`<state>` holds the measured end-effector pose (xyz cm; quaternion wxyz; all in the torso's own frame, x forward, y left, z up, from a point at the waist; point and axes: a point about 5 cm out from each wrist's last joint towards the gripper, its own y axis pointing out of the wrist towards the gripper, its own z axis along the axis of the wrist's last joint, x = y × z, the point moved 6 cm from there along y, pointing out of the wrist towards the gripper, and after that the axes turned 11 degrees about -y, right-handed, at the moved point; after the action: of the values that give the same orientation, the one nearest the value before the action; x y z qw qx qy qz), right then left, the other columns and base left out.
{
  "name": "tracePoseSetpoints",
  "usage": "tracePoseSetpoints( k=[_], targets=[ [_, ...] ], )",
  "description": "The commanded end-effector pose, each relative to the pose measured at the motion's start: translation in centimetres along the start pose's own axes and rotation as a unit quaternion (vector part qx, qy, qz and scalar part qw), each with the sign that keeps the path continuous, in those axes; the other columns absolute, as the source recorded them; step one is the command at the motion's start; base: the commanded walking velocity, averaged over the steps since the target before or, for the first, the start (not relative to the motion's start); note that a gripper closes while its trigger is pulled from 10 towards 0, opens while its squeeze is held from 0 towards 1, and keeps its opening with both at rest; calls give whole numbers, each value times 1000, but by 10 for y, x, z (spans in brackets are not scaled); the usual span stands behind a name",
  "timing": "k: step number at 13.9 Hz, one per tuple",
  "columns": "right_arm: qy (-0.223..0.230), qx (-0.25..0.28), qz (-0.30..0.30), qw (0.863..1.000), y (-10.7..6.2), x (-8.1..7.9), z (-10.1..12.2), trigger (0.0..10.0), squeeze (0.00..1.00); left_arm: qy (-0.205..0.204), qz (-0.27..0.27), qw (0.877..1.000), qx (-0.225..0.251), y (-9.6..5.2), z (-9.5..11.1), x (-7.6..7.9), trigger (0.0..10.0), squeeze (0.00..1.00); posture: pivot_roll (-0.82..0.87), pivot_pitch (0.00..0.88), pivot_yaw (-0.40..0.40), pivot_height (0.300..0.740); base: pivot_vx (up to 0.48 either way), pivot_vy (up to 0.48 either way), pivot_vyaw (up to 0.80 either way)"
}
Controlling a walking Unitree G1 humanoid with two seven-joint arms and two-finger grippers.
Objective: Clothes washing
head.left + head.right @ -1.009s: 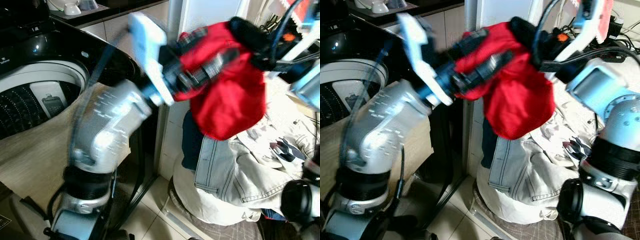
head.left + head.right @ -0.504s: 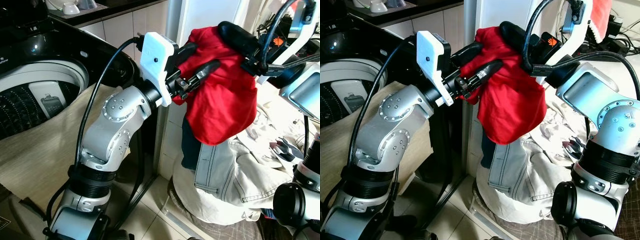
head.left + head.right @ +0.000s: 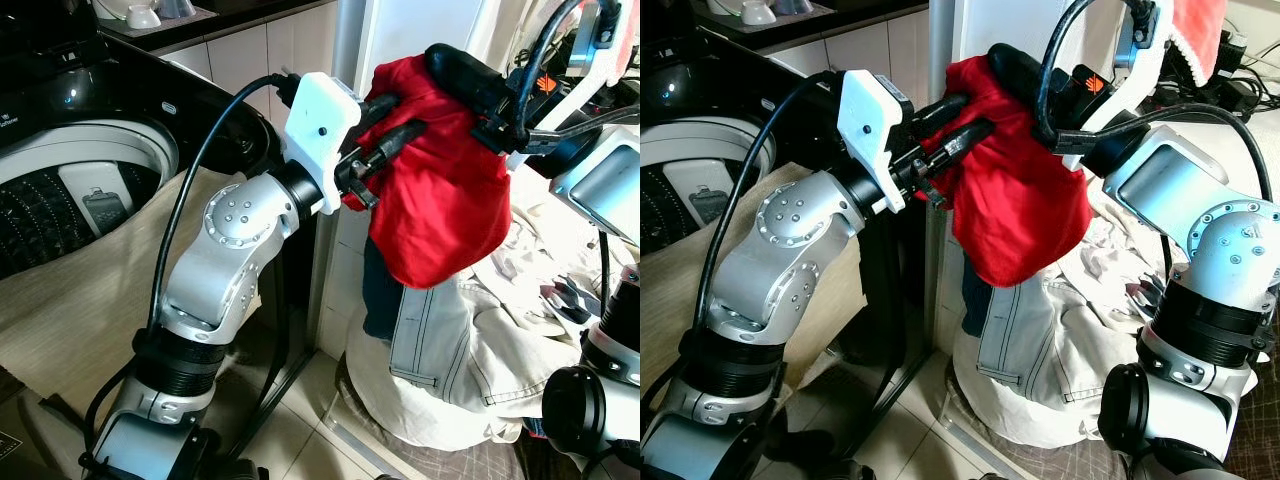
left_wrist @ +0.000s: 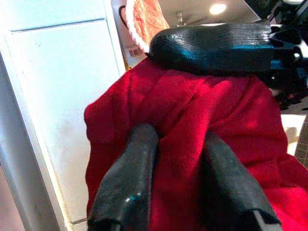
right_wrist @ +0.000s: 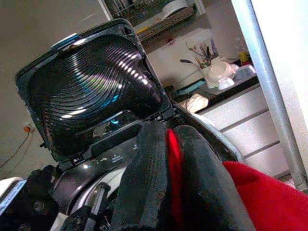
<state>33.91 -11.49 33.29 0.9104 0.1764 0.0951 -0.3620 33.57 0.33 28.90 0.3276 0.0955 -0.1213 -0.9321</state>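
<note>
I see one red cloth (image 3: 440,210) held up in the air by my two claws. It hangs between the washing machine (image 3: 70,180) and the pile of clothes (image 3: 470,350), just above the pile.

My left claw (image 3: 395,120) comes in from the left side. Its two black fingers (image 4: 130,183) are a little apart, and a fold of the red cloth sits pinched between them. The cloth bunches up around both fingers.

My right claw (image 3: 465,75) comes in from the right, at the top of the cloth. Its two fingers (image 5: 149,178) are pressed close together, with a thin strip of red cloth squeezed between them.

The washing machine is on my left. It is black, its lid (image 5: 91,86) stands open, and I can see one round drum (image 3: 50,215) inside. One tan cloth (image 3: 90,300) hangs over its front edge.

Below the red cloth the pile has one pale denim jacket (image 3: 450,340) on top and something dark blue (image 3: 382,290) behind it. On the surface (image 3: 210,22) behind the machine sit two white cups (image 3: 135,14).
</note>
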Motion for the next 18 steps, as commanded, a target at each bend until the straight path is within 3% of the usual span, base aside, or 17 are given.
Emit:
tracePoseSetpoints(
  k=[1, 5, 7, 8, 9, 10, 11, 12, 13, 14, 15, 16, 18],
  targets=[
    [-15, 12, 11, 1000, 0, -8, 8, 0, 0, 8, 17, 1000, -5, 0, -2, -7, 0, 0, -60, 12, -54, 740, 0, 0, 0],
    [-19, 6, 14, 1000, 0, -10, 6, 0, 0, -4, 35, 999, 14, -3, 4, -17, 0, 0, -59, 11, -53, 740, 0, 0, 0],
    [-34, 1, 11, 999, -1, -10, 3, 10000, 27, -5, 59, 998, 21, -6, 6, -27, 0, 0, -60, 10, -51, 740, 0, 0, 0],
    [-31, 5, 15, 999, -3, -11, 2, 10000, 1000, -2, 98, 995, 30, -10, 9, -43, 0, 0, -60, 4, -49, 740, 0, 0, 0],
    [-36, 6, 19, 999, -4, -13, 3, 10000, 1000, 2, 122, 992, 38, -14, 14, -55, 0, 0, -60, 0, -47, 740, 0, 0, 0],
    [-57, 4, 12, 998, -6, -12, 3, 10000, 0, 37, 175, 983, 39, -24, 25, -85, 0, 0, -61, 0, -45, 740, 0, 0, 0],
    [-71, 1, 17, 997, -9, -14, 2, 10000, 0, 76, 225, 971, 45, -37, 41, -116, 0, 0, -61, 0, -43, 740, 0, 0, 0],
    [-112, -39, 23, 993, -13, -18, -14, 10000, 0, 180, 304, 934, 50, -64, 83, -163, 0, 0, -63, 0, -39, 740, 0, 0, 0],
    [-118, -52, 24, 991, -14, -19, -21, 10000, 0, 242, 349, 904, 56, -79, 112, -185, 0, 0, -60, 0, -40, 740, 0, 0, 0],
    [-123, -69, 25, 990, -14, -19, -30, 10000, 0, 359, 408, 838, 43, -103, 155, -209, 0, 0, -57, 0, -39, 740, 0, 0, 0],
    [-134, -82, 24, 987, -13, -19, -36, 10000, 0, 428, 443, 788, 12, -117, 168, -222, 0, 0, -54, 0, -41, 740, 0, 0, 0],
    [-141, -91, 32, 985, -12, -22, -41, 10000, 0, 441, 465, 767, -26, -125, 161, -235, 0, 0, -52, 0, -43, 740, 0, 0, 0],
    [-183, -151, 71, 969, -14, -35, -73, 10000, 0, 396, 491, 764, -134, -140, 111, -268, 0, 0, -51, 0, -48, 740, 0, 0, 0]
  ],
)
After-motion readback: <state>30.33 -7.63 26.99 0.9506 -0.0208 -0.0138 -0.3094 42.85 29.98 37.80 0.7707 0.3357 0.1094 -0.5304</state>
